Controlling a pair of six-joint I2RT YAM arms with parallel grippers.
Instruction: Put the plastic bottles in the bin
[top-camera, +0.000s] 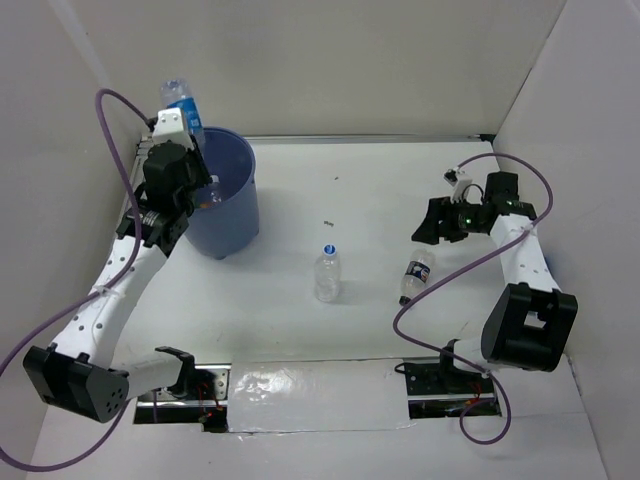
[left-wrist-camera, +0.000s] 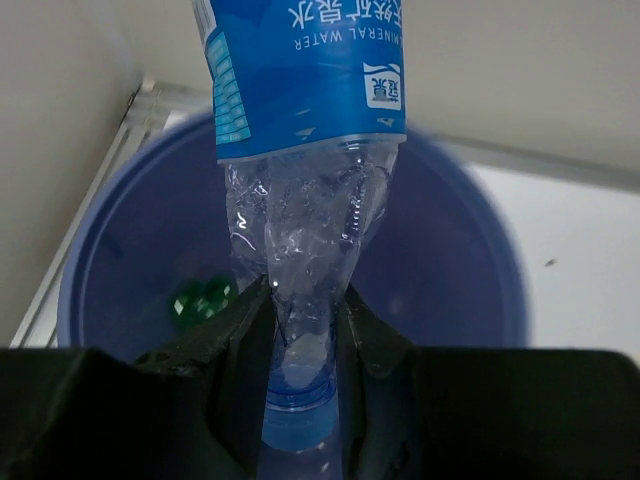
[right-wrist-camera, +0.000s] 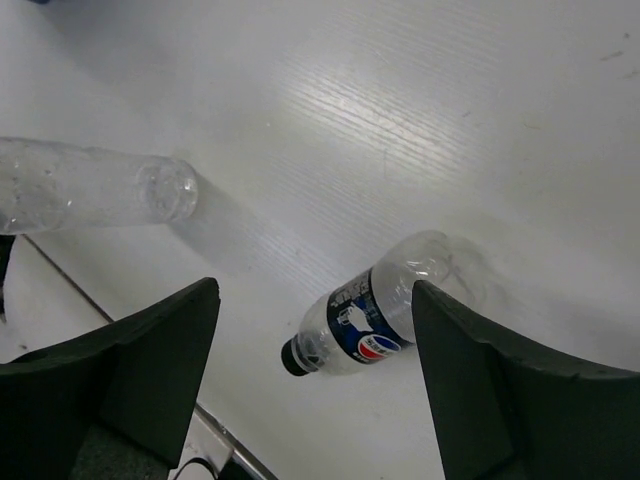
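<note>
Left tool (left-wrist-camera: 300, 325) is clenched on a blue-label water bottle (left-wrist-camera: 305, 80), fingers (left-wrist-camera: 235, 330) pinching the crumpled clear part just above the blue cap. The bottle's body points away from the wrist cam. From the top cam the bottle (top-camera: 180, 100) sticks up past the tool (top-camera: 185, 150) at the far-left rim of the blue bin (top-camera: 238, 205), so it's held over the bin, not in it. The wrist cam looks straight down into the bin (left-wrist-camera: 450, 270): something green (left-wrist-camera: 203, 298) lies at the bottom, partly blurred. Can't say more abt it.

Over on the right, the right tool (right-wrist-camera: 312, 290) is released, jaws wide apart, nothing betw. them. It hangs above the worktop (top-camera: 350, 190), off the surface. Just below it in the wrist view is a small Pepsi bottle (right-wrist-camera: 375, 325), lying on its side, black cap toward the cam, label up. The top cam has that bottle (top-camera: 417, 275) near the right tool (top-camera: 440, 222), not touching.

Third bottle: clear, no label (top-camera: 327, 272), blue cap, mid-worktop, betw. bin and Pepsi bottle, well apart from both arms. The right wrist cam catches it (right-wrist-camera: 90, 185) standing upright at left, base toward the Pepsi bottle.

Two bottles on the worktop, one in the left tool's grip above the bin.
</note>
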